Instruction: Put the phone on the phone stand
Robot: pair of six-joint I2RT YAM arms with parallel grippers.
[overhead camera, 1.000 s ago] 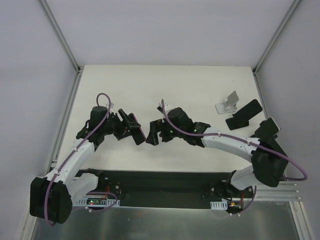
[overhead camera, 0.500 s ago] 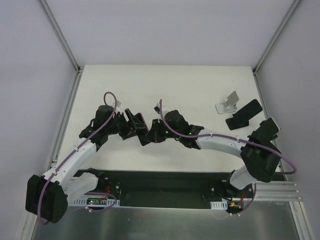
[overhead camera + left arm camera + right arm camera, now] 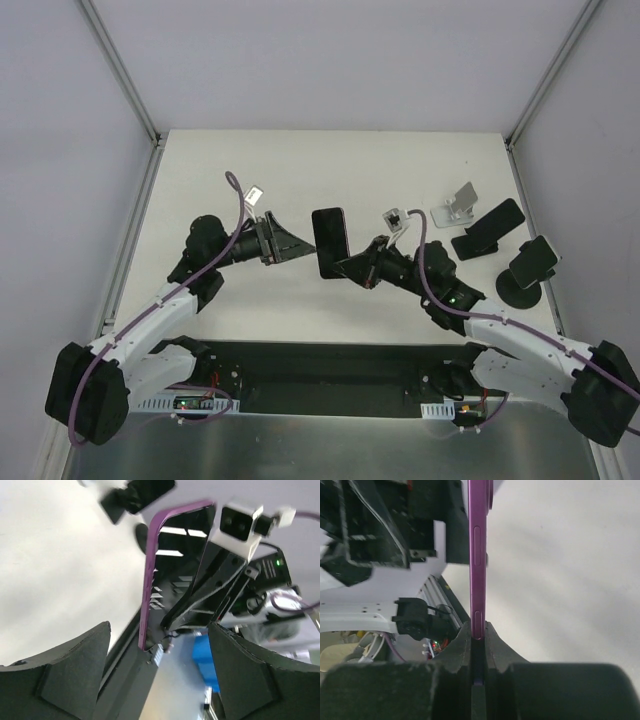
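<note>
The phone [image 3: 330, 240], black with a purple rim, hangs above the middle of the table. My right gripper [image 3: 342, 268] is shut on its lower end. In the right wrist view the purple edge of the phone [image 3: 477, 555] rises straight up from between the closed fingers of the right gripper [image 3: 477, 631]. My left gripper [image 3: 298, 250] stands open just left of the phone, apart from it. From the left wrist the phone [image 3: 150, 580] sits beyond the left gripper [image 3: 160, 675], whose jaws are spread with nothing between them. The black phone stand [image 3: 487, 232] stands at the right.
A silver stand [image 3: 455, 207] sits just left of the black one. A black holder on a round base [image 3: 527, 270] stands nearer the right edge. Grey walls and rails [image 3: 135, 235] border the white table.
The phone has passed from my left gripper to my right one. The right closed on it and carried it rightward, and the left jaws widened and let go.
</note>
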